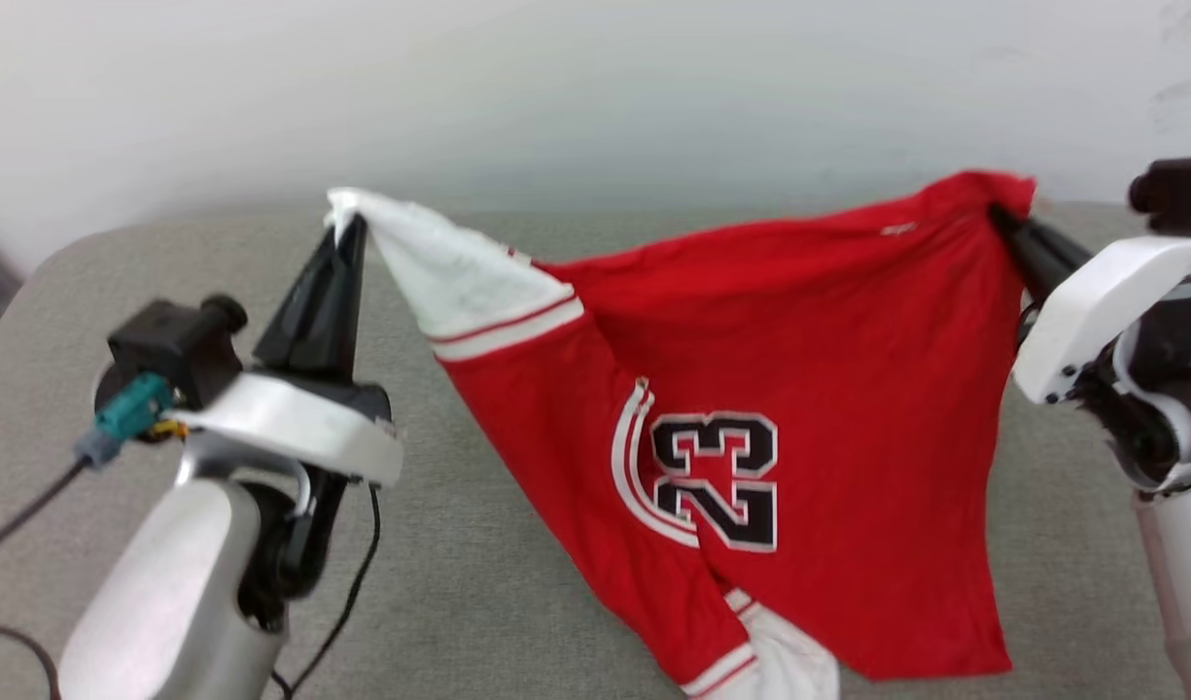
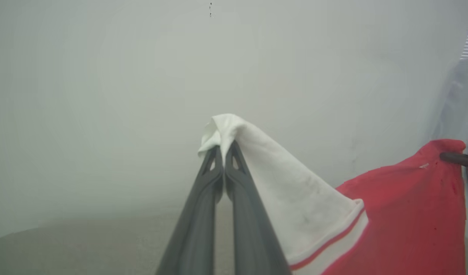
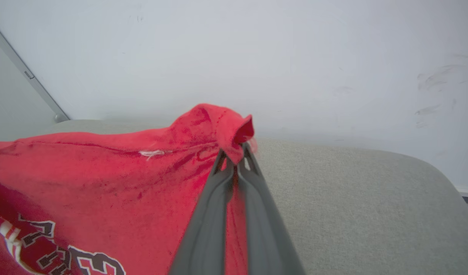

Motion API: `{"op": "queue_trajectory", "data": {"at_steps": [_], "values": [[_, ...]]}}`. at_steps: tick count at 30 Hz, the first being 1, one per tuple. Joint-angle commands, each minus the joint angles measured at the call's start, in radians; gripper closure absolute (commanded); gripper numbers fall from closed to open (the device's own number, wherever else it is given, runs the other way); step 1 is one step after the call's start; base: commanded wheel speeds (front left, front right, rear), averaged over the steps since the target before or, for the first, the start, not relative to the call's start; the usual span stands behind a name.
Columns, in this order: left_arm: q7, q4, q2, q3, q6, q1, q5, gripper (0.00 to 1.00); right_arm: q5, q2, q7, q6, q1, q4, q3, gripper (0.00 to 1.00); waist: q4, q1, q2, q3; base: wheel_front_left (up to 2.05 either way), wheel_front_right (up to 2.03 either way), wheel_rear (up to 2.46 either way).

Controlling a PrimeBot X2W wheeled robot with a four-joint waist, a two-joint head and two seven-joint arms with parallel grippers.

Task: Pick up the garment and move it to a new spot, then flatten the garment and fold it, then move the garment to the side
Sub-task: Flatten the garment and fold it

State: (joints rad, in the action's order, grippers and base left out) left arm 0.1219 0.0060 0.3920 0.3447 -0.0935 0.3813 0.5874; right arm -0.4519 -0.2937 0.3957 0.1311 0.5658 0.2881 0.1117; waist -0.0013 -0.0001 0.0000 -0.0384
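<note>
Grey table (image 1: 478,583), lower frame. Garment (image 1: 799,389) spans centre frame, stretched between both arms, probably to spread it for laying flat. Left gripper (image 1: 347,228), upper left, clenched on its white sleeve (image 1: 449,272); right gripper (image 1: 1003,219), upper right, clenched on a red corner (image 1: 984,190).

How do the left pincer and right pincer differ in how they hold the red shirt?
The left pincer grips a white sleeve; the right pincer grips a red corner. The left points up in the head view; the right slants up-left. Both are shut on the shirt, stretching it between them.
</note>
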Motion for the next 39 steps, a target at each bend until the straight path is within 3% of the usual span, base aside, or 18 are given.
{"op": "queue_trajectory", "data": {"at_steps": [1,7,16,18,30,39], "values": [[0.002,0.009,0.008,-0.007,0.013,0.055,-0.010,1.00,0.018,0.011,-0.010,-0.001,0.000,-0.039,-0.034,1.00,-0.016,0.0001,0.0000,0.001,0.00,0.00,0.00],[-0.009,0.070,-0.002,-0.013,0.038,0.193,-0.005,1.00,0.042,0.028,0.005,-0.001,0.046,-0.096,-0.104,1.00,-0.021,0.0001,0.0000,-0.036,0.00,0.00,0.00],[0.004,0.289,-0.033,-0.028,0.076,0.562,-0.026,1.00,0.084,0.029,-0.003,-0.001,0.253,-0.074,-0.165,1.00,-0.018,0.0001,0.0000,-0.191,0.00,0.00,0.00],[0.017,0.357,-0.027,-0.026,0.084,0.698,-0.056,1.00,0.091,0.026,-0.025,-0.001,0.359,-0.042,-0.166,1.00,-0.020,0.0001,0.0000,-0.257,0.00,0.00,0.00],[0.037,0.491,0.004,-0.038,0.096,1.123,-0.129,1.00,0.097,0.009,-0.163,-0.001,0.770,0.110,-0.120,1.00,-0.040,0.0001,0.0000,-0.511,0.00,0.00,0.00],[0.047,0.632,0.006,-0.031,0.107,1.265,-0.140,1.00,0.049,-0.010,-0.323,-0.001,0.978,0.301,-0.023,1.00,-0.039,0.0001,0.0000,-0.640,0.00,0.00,0.00]]}}
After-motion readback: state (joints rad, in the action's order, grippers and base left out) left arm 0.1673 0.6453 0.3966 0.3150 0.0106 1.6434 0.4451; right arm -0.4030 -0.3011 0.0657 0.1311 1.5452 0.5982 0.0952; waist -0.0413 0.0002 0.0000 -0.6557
